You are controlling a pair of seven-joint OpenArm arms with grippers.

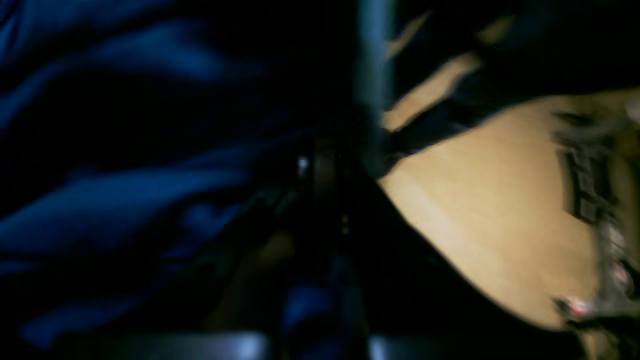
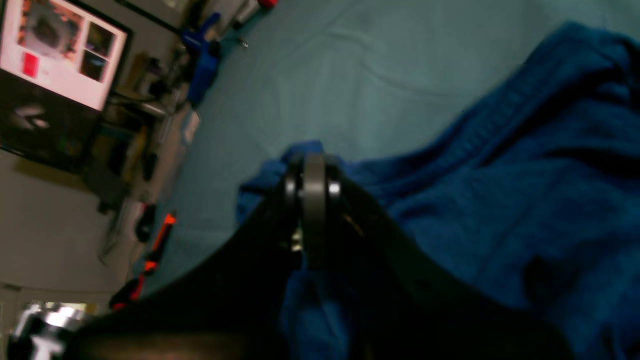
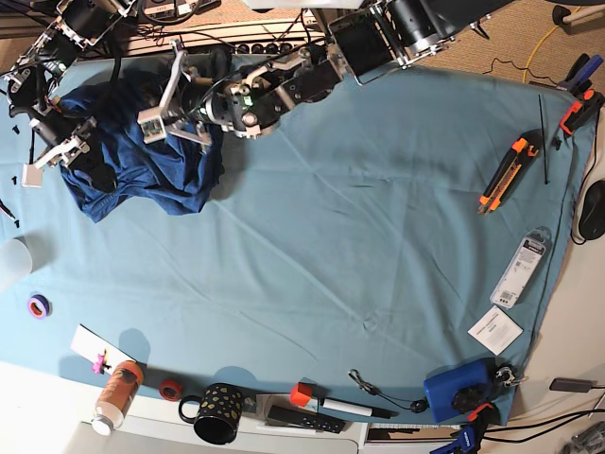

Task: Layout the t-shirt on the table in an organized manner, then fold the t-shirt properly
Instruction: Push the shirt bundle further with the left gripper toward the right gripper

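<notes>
Nowhere can writing be read. Crumpled, with no clear axis, the t-shirt [image 3: 142, 161] is below both arms' closed jaws.

- The table [image 3: 312, 236] is covered by a light teal cloth.
- The t-shirt [image 3: 142, 165] is seen bunched at 10 o'clock.
- An orange utility knife [image 3: 503, 174] is laid at 2 o'clock.
- A packaged item [image 3: 526, 267] and a white card [image 3: 494, 330] are found near 4 o'clock.
- A purple tape roll [image 3: 38, 305] is noted at 8 o'clock.
</notes>
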